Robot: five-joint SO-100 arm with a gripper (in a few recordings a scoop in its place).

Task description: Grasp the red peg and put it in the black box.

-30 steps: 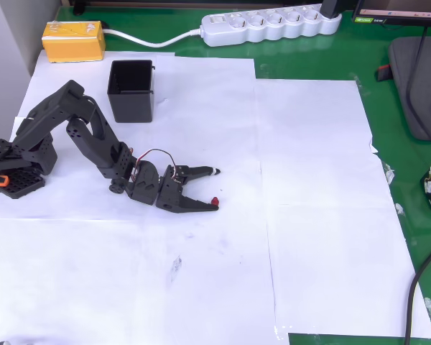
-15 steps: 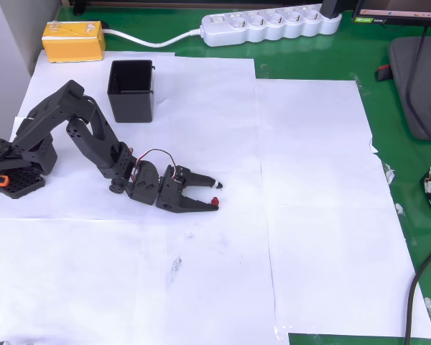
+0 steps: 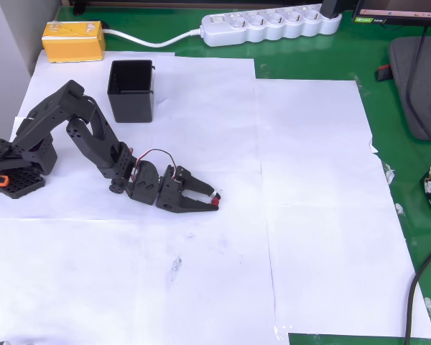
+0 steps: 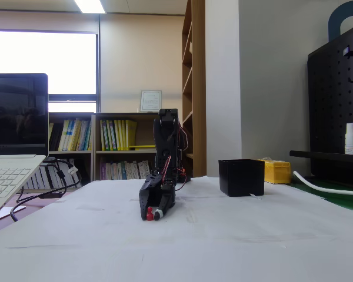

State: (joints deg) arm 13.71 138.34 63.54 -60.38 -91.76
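Gripper (image 3: pixel 215 199) fingers closed on red peg (image 3: pixel 216 201) at tips, low on paper

A green table (image 3: pixel 323 54) carries several white paper sheets (image 3: pixel 316 215) that cover most of its middle. On the paper stands the black box (image 3: pixel 131 91), upright with its open top up, near the sheets' far left corner in the overhead view. Just beyond it, a yellow block (image 3: pixel 73 40) sits at the paper's edge. A white power strip (image 3: pixel 269 25) lies on the bare green along the far edge. The arm's base (image 3: pixel 11 169) rests at the left.
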